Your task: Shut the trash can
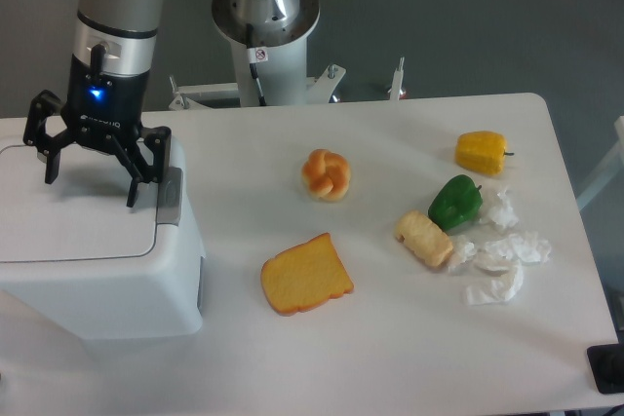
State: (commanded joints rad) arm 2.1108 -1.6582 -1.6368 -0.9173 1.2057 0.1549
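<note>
The gripper point(90, 182) is seen poised over the trash can point(97, 260), its fingers spread wide and nothing held between them. The trash can is found directly beneath it, at the near-left corner of the desk point(390, 338), and it is filled out as a big white box with rounded corners. The lid point(73, 221) is laid flat across the top, flush with the rim as far as can be told from this angle, and no gap is made out along its edge. The grey latch tab point(170, 198) is placed just to the right of the gripper's right-hand finger; whether it is touched cannot be told.

So the closing is judged to be done, or very nearly done: the lid is down. What may be left is a final press on the lid or latch to seat it, and then the arm is to be lifted away.

Off to the right of the gripper, well apart from it, the food is scattered: a slice of toast point(306, 274), a knotted bun point(327, 173), a green pepper point(455, 202), a yellow pepper point(482, 152) and crumpled tissue point(502, 265). None of it is involved.
</note>
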